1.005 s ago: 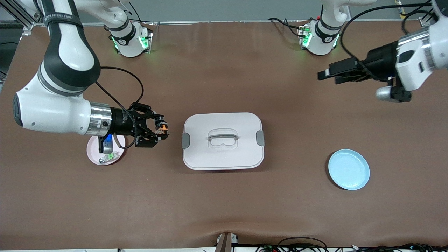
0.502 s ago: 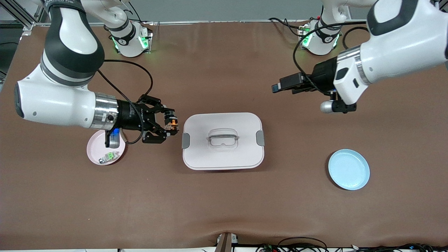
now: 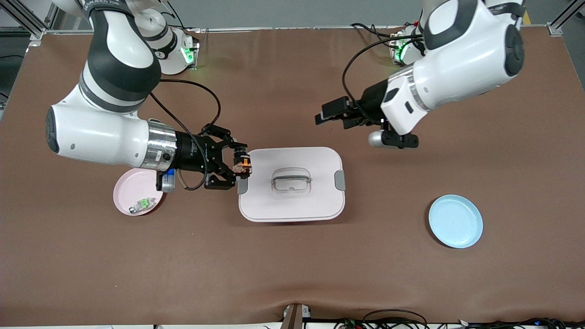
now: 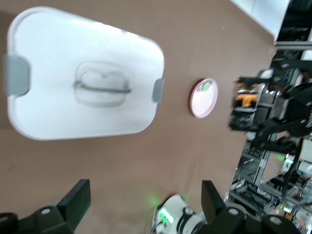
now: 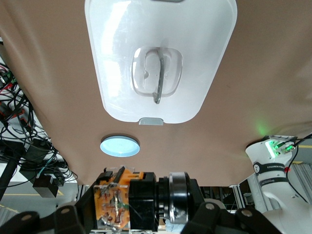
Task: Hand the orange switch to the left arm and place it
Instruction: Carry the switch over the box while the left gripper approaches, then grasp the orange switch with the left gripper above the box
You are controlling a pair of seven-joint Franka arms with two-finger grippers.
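Front view: right gripper clamped on orange switch over box edge; left gripper wide open.

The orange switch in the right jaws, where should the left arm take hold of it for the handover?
Probably the black body. The right gripper, over the box's edge, is shut on the orange switch by its two ends, and that body lies between the fingers; the left gripper is open. So come in level above the box from the left arm's end.

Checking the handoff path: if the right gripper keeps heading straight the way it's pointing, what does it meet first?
Probably the box's lid: the right gripper, shut on the orange switch, points down at a slant toward it. The open left gripper hangs off that line, though height is unclear.
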